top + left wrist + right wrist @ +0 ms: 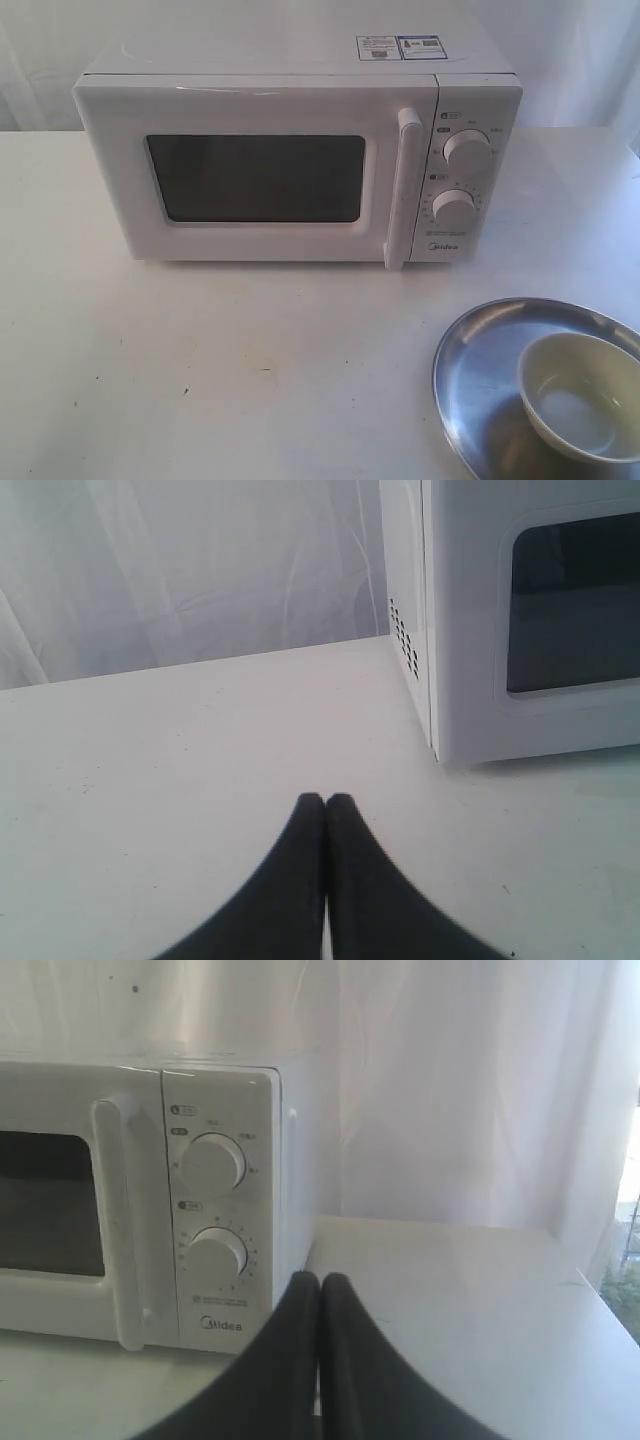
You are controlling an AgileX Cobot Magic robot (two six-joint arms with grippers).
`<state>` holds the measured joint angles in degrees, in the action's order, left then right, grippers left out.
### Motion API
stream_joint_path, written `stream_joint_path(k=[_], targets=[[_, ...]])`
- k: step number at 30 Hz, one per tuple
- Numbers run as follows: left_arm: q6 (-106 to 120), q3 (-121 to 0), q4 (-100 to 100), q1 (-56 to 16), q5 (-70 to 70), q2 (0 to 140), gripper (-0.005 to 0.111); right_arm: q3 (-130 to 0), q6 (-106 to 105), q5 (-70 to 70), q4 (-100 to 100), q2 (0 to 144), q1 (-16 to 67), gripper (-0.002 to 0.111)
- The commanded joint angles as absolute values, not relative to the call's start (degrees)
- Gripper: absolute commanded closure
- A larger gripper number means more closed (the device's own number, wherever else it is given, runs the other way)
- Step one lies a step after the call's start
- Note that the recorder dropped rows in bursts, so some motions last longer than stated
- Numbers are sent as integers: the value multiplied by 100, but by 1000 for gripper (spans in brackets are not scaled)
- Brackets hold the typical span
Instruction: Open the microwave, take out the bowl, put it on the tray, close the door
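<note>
A white table (250, 370) fills most of the exterior view, with pale cloth hanging behind it. The microwave (300, 90) stands across the upper half of that frame, its front facing the camera. Its door (255, 178) lies shut and flush with the body, and the dark window takes up the middle of it. The tray (480, 370) rests on the table in the lower right corner, well apart from the microwave and cut off by the frame edges. The bowl (583, 395) sits upright inside the tray, towards its right side, and looks empty. The tall bar handle (403, 188) runs down the door's right edge. Two round knobs (467, 151) are stacked just to its right, above the Midea logo. Stickers (400, 47) lie on the top panel, at upper centre right. The left gripper (326, 800) has its jaws pressed together on nothing, above bare table by the microwave's side wall. The right gripper (320, 1278) is likewise closed and empty, near the knob panel.
</note>
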<state>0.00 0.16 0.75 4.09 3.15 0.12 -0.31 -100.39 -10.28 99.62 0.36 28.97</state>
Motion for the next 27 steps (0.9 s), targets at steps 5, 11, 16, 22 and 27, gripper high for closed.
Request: stream_joint_path(k=[5,11,16,22,27], targets=[[0,0,40,396,300,0,107,0,-5961,-1427,6589,0,2857,108],[0,0,40,396,300,0,107,0,-5977,-1173,6332,0,2857,108],[0,0,40,396,300,0,107,0,-6125,-1031,6308,0,2857,108],[0,0,40,396,300,0,107,0,-6167,-1031,6290,0,2857,108],[0,0,40,396,300,0,107,0,-6023,-1031,6041,0,2857,108]])
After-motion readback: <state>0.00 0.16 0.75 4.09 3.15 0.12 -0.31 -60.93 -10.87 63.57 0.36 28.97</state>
